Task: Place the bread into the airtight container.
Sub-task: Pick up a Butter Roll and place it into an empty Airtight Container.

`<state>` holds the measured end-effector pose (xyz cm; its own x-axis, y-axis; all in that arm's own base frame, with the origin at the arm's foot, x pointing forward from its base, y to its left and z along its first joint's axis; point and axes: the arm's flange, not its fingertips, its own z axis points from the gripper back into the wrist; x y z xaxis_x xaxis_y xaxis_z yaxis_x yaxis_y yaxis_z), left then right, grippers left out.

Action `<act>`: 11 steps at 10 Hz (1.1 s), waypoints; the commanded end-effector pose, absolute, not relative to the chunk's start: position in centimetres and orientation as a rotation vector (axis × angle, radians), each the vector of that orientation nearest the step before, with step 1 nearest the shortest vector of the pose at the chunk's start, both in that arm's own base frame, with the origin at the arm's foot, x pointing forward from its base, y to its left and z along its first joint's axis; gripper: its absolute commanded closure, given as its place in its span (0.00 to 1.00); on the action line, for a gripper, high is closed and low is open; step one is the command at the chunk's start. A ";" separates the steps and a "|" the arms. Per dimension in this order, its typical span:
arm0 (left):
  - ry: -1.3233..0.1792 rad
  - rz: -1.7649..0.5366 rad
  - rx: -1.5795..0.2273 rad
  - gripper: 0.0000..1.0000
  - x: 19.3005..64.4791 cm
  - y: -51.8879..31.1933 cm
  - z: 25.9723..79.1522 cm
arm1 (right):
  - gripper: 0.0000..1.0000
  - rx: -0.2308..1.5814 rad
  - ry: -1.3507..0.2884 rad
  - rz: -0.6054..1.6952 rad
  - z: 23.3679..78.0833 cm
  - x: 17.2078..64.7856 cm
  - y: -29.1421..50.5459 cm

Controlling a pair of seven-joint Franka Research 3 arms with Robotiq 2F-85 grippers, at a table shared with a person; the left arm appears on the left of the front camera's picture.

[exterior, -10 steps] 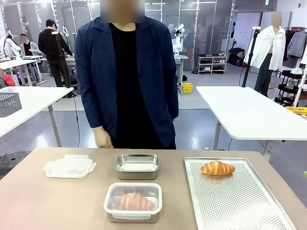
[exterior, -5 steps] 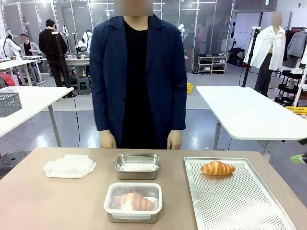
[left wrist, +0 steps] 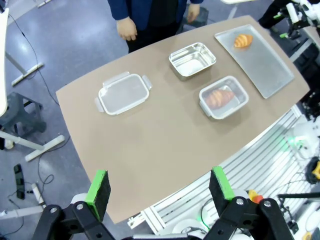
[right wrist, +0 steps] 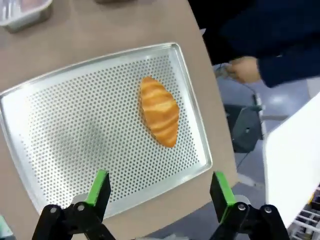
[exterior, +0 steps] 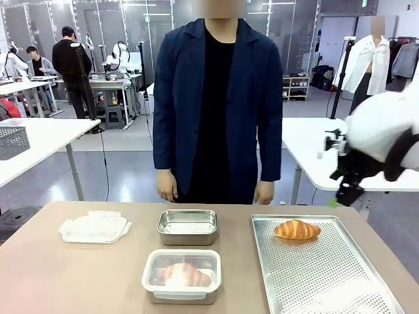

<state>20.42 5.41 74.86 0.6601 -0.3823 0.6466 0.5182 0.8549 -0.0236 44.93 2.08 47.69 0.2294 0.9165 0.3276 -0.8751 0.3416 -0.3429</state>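
1. Right claw (right wrist: 160, 185) hangs with its green-padded fingers spread wide and nothing between them, above the far part of the perforated tray (right wrist: 75, 125). In the front view this arm comes in at the right edge, raised above the tray's far end.
2. Left claw (left wrist: 159, 184) is also spread and empty, held high over the robot's edge of the brown surface (left wrist: 150, 150) and looking down on the whole layout.
3. Nearest the robot, around the middle of the surface, stands a lidded container (exterior: 182, 275) with a clear lid on it and a second croissant (exterior: 186, 275) inside.
4. Just beyond it sits the open steel container (exterior: 187, 226), bare inside.
5. To the robot's left of that container lies a loose lid (exterior: 95, 228) with clip tabs, flat on the surface.
6. On the robot's right, the croissant (exterior: 297, 229) lies alone near the tray's far end, apart from both claws.
7. At the far side stands a person in a dark blue jacket, one hand (exterior: 167, 188) and the other hand (exterior: 264, 191) hanging at the sides just behind the surface's edge.
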 end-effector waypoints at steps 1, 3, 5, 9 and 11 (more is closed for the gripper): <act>-0.675 -0.528 -0.213 0.00 20.3 5.4 75.0 | 0.00 -0.131 -0.423 1.269 46.7 47.4 4.1; -0.675 -0.528 -0.213 0.00 20.3 5.4 75.0 | 0.00 -0.118 -0.349 1.315 44.4 49.6 5.9; -0.675 -0.528 -0.213 0.00 20.3 5.4 75.0 | 0.00 -0.073 -0.303 1.391 41.8 52.3 6.5; -0.675 -0.528 -0.213 0.00 20.3 5.4 75.0 | 0.00 -0.032 -0.259 1.492 37.3 56.0 7.1; -0.675 -0.528 -0.213 0.00 20.3 5.4 75.0 | 0.00 -0.013 -0.244 1.473 36.5 56.6 6.9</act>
<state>20.42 5.41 74.86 0.6603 -0.3823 0.6464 0.5182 0.8550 -0.0236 56.06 7.29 36.02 0.0818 0.9876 0.1339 -0.9788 0.1049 -0.1757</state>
